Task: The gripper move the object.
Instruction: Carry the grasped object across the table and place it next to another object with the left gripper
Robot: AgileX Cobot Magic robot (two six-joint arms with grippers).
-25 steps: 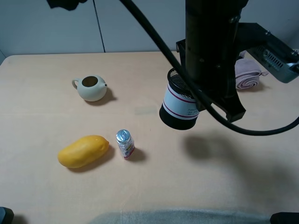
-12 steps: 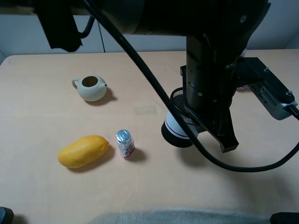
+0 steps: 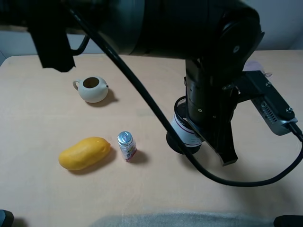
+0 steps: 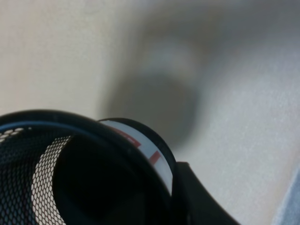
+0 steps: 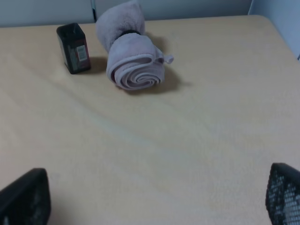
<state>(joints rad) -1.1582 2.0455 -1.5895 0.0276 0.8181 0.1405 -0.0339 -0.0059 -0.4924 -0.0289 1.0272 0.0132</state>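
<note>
Cup (image 3: 181,132), clamped in the left tool (image 3: 207,141) and tilted low over the tabletop's (image 3: 47,189) middle, may topple and roll if released before its base sits flat.

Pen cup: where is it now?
Exterior high view: the pen cup is right of centre, beneath the black arm, the small can to its left.
</note>
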